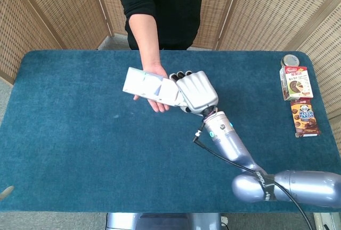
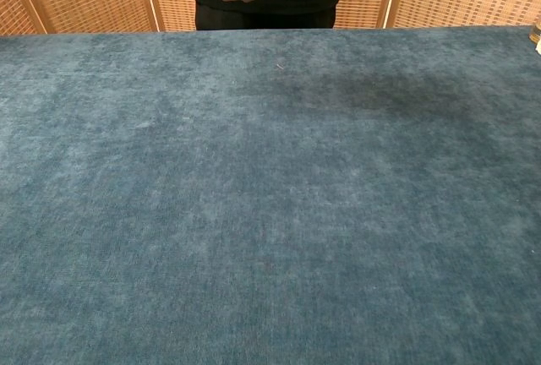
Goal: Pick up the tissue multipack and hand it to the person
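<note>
Blue-carpeted table, wicker screens behind. Right hand grips one end of tissue multipack, pack held over person's open palm. Best move imo: lower till palm takes weight, then release. Chest view only catches pack underside w/ fingertips below; left hand unseen.

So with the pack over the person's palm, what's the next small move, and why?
Probably lower slightly and open the right hand. It grips one end of the tissue multipack, which lies across the person's hand, palm up beneath it; contact isn't clear.
</note>
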{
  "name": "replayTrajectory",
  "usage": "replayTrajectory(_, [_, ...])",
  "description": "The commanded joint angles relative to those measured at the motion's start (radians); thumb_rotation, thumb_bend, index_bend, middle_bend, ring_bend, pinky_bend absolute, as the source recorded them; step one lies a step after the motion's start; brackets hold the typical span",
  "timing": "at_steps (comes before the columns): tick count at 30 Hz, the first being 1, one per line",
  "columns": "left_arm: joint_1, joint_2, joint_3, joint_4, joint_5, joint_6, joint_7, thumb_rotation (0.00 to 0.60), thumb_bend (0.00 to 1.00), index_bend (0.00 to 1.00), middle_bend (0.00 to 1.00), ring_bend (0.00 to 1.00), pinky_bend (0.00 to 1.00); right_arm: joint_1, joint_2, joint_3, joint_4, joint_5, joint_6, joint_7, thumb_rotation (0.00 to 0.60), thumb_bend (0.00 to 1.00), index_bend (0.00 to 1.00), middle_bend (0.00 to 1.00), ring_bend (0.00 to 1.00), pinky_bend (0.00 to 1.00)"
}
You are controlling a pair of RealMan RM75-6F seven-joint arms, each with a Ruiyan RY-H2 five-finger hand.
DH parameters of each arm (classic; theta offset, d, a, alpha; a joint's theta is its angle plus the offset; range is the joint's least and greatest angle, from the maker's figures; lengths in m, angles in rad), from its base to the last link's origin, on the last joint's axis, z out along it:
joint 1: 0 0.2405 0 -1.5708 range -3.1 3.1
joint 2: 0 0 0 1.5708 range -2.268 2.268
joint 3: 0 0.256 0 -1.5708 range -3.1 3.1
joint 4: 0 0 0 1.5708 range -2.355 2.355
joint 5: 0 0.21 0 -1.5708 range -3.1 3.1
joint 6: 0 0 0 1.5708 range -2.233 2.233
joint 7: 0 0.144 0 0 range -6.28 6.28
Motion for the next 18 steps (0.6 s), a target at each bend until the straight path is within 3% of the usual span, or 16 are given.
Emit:
replayTrajectory(1, [-0.001,0.002,-0.001,0.001,-0.001,0.0,-0.005,0.6,0.14,0.0,0.0,0.0,0.09,0.023,-0.014,-0.002,0.0,0.035,0.012,-0.031,0.6,0.47,0.35,0.38,0.38,0.56])
replayTrajectory(4, [0.0,0.003,-0.002,0.004,-0.003,0.001,-0.011,0.6,0.14,0.0,0.0,0.0,0.09,0.031,0.005,0.018,-0.035,0.083,-0.001,-0.02,0.6,0.37,0.04,0.11,0.15,0.4])
replayTrajectory(5, [0.0,0.003,-0.002,0.005,-0.003,0.001,-0.014,0.6,0.14,0.0,0.0,0.0,0.09,0.031,0.012,0.022,-0.043,0.083,0.0,-0.015,0.6,0.35,0.01,0.06,0.11,0.36])
replayTrajectory(9, [0.0,0.004,-0.002,0.007,-0.002,0.004,-0.018,0.6,0.14,0.0,0.0,0.0,0.09,0.033,0.032,0.024,-0.069,0.082,0.027,-0.025,0.6,0.28,0.0,0.0,0.01,0.23])
replayTrajectory(18, [0.004,0.004,0.0,0.011,0.004,0.013,-0.025,0.6,0.14,0.0,0.0,0.0,0.09,0.0,0.101,0.04,-0.125,0.065,0.077,0.009,0.6,0.26,0.0,0.0,0.0,0.17])
